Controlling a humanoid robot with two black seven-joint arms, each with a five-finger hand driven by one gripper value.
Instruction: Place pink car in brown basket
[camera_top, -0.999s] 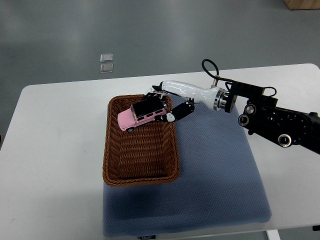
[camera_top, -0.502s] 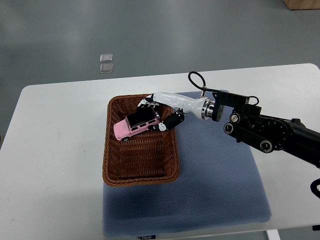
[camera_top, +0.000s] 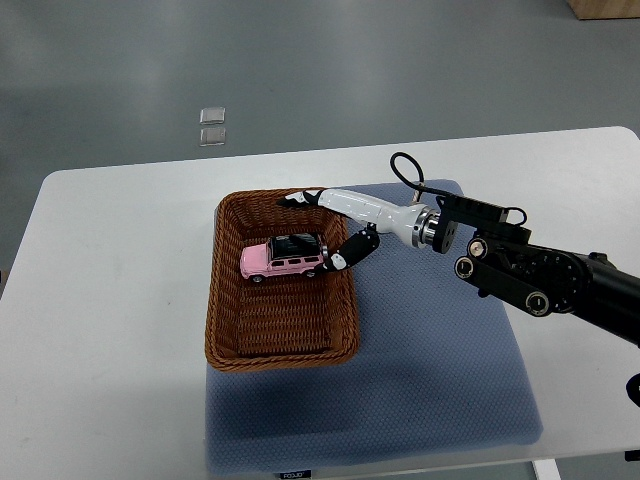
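The pink toy car (camera_top: 283, 258) with a black roof lies level on the floor of the brown wicker basket (camera_top: 226, 300), in its far half. My right hand (camera_top: 315, 230) reaches in over the basket's far right corner from the right. Its fingers (camera_top: 298, 198) are spread above the far rim, away from the car. The thumb (camera_top: 341, 261) hangs just right of the car's end; whether it touches is unclear. The hand holds nothing.
The basket sits on the left part of a blue-grey mat (camera_top: 430, 370) on a white table (camera_top: 110, 300). Two small clear squares (camera_top: 212, 125) lie on the floor beyond the table. My black forearm (camera_top: 540, 280) crosses the mat's right side.
The car went down from a tilted, held pose into the basket and now lies flat. The fingers have opened off it and the hand has pulled back slightly right.
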